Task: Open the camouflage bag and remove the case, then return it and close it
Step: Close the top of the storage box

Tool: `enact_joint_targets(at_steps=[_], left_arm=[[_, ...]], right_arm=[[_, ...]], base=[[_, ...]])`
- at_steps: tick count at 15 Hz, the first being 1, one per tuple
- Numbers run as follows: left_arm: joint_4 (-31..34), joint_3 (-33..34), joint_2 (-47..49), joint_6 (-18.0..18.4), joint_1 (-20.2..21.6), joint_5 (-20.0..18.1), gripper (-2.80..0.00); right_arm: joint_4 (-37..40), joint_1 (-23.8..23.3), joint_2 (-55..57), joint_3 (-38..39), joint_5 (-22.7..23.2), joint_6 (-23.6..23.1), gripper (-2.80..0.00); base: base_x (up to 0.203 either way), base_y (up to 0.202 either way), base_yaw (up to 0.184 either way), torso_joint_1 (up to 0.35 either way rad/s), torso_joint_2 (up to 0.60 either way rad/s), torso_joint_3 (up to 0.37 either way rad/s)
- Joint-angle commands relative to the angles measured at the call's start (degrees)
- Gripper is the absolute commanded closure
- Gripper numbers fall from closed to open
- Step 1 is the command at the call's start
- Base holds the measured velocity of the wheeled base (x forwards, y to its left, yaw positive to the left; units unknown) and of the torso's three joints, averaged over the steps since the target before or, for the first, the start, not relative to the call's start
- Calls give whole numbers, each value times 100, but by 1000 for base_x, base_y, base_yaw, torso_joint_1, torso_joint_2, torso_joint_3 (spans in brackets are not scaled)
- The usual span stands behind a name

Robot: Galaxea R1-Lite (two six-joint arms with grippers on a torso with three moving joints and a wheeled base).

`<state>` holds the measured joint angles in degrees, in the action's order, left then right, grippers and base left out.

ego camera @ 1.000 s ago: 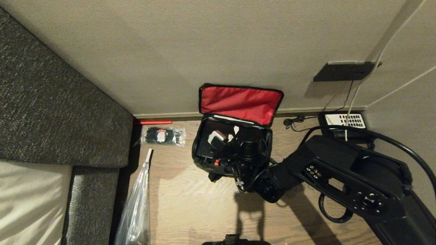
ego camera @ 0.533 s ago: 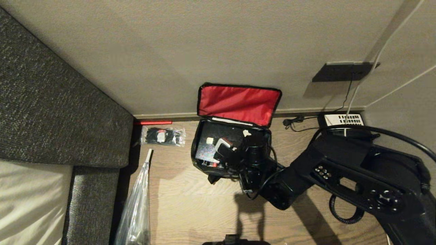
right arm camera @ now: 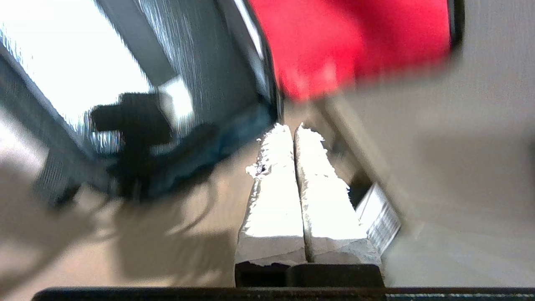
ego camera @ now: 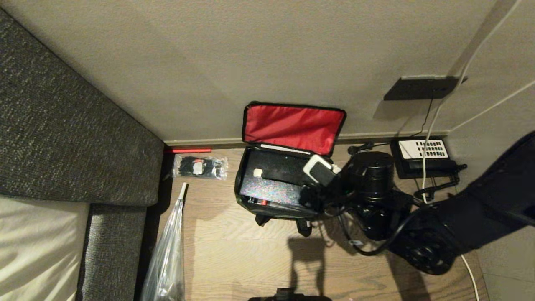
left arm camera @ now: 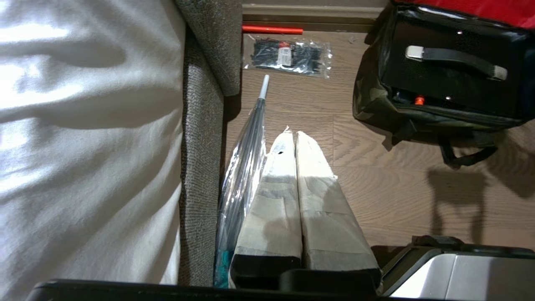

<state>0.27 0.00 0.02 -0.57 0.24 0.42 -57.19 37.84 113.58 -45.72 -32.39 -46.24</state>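
The camouflage bag (ego camera: 250,200) (left arm camera: 376,100) lies open on the wooden floor by the wall, its red lid (ego camera: 292,127) (right arm camera: 355,42) leaning back against the wall. The black case (ego camera: 276,177) (left arm camera: 451,83) lies inside, handle (left arm camera: 455,60) up, with a small red latch (left arm camera: 419,100) on the near edge. My right gripper (ego camera: 321,172) (right arm camera: 292,129) hovers at the bag's right end, shut and empty. The left gripper (left arm camera: 292,134) is parked shut above the floor, well short of the bag.
A black telephone (ego camera: 422,154) with a white keypad and cords sits right of the bag by the wall. A packet of black ties (ego camera: 200,167), a red rod (ego camera: 188,150) and a long plastic-wrapped item (ego camera: 167,251) lie on the left, beside the grey upholstered furniture (ego camera: 62,125).
My right gripper has drawn out of the bag's inside to its right end and closed empty. The case stays in the bag, now uncovered. The left arm is still.
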Motion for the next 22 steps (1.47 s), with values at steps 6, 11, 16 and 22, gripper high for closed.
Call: enact_joint_targets(at_steps=[6,11,16,22], left_arm=[[-2,18,-11,-4,2,2,0],[-3,18,-2,-4,2,2,0],[0,18,-5,-4,4,2,0],[-9,18,-11,-4,2,2,0]], right_arm=[[4392,-537,-4786,1844,-61,3387,0],[6909,-1161,-7559,2031,901,5272,0],[7835,-2668,-9698,2584,2548,5594,0],[5748,-3085,-9724,4237,3276,5281,0]], base=[[0,0,0,0,0,0],[0,0,0,0,0,0],[0,0,0,0,0,0],[0,0,0,0,0,0]])
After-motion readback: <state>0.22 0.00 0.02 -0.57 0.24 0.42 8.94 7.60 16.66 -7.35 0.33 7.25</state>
